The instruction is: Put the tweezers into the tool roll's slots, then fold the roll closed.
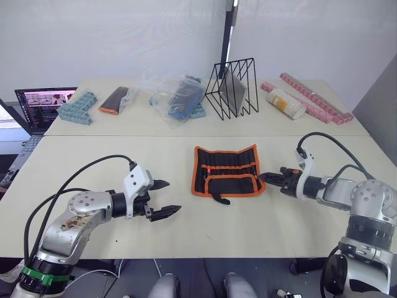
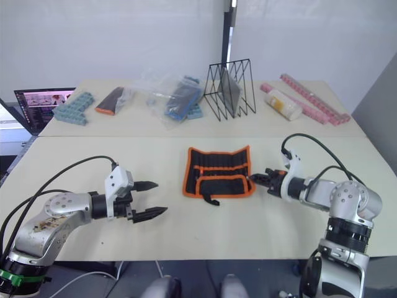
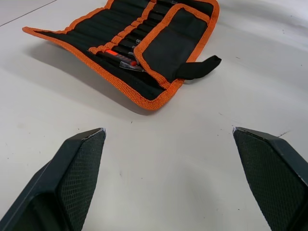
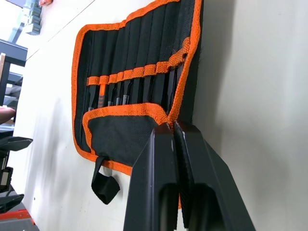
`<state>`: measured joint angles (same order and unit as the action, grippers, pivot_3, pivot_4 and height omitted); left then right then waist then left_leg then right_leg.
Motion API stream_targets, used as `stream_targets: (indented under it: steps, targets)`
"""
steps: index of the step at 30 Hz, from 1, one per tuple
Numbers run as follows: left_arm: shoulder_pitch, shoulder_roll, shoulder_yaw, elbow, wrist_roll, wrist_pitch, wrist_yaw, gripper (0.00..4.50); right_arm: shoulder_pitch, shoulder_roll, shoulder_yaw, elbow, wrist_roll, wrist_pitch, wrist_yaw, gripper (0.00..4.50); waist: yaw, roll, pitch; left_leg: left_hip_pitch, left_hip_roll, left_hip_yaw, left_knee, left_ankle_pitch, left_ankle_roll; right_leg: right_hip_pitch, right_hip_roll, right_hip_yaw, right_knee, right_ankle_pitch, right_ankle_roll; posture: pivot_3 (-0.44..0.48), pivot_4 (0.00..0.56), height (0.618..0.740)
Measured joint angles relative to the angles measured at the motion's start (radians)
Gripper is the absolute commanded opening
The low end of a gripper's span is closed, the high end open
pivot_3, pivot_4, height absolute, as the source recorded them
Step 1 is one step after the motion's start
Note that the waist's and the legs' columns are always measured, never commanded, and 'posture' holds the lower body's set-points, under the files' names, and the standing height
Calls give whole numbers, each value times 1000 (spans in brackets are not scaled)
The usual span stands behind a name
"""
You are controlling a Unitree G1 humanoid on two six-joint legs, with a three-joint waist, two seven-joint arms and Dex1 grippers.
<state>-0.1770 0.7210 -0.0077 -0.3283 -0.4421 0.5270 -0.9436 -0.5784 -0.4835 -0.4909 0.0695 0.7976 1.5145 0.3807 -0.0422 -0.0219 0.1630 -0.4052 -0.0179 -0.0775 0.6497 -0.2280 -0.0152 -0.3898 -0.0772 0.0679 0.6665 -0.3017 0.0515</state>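
While the tool roll (image 1: 226,170) lies open near the middle of the front table (image 1: 93,236), both grippers sit low over the table on either side of it. The roll is black with orange edges, and its black strap (image 3: 198,67) sticks out from its front edge. Its front flap is folded up over the lower part. The tweezers (image 4: 126,96) are tucked into the slots (image 4: 144,72), side by side under an orange band.

The left gripper (image 1: 164,198) is well apart from the roll, toward the left edge of the table. Its two black fingers (image 3: 79,163) are spread wide with nothing between them.

The right gripper (image 1: 268,177) is at the roll's right edge. Its fingers are pressed together, and their tips meet the orange trim at the flap's corner. They pinch the fabric.
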Motion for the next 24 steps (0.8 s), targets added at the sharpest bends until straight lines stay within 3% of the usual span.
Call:
stream_targets:
  steps: [7,24]
  targets:
    - [0,4,0,-1,0,1,0,4500,-71,17,9,-17,20,43,12,35,-1,0,0,0,0,0,0,0,0,0,0,0,0,0,0,0,150,739]
    - [28,23,18,-67,-27,44,24,4500,-58,248,133,-62,-14,20,-58,35,-1,0,0,0,0,-1,-1,0,0,-1,0,0,0,0,0,0,150,739]
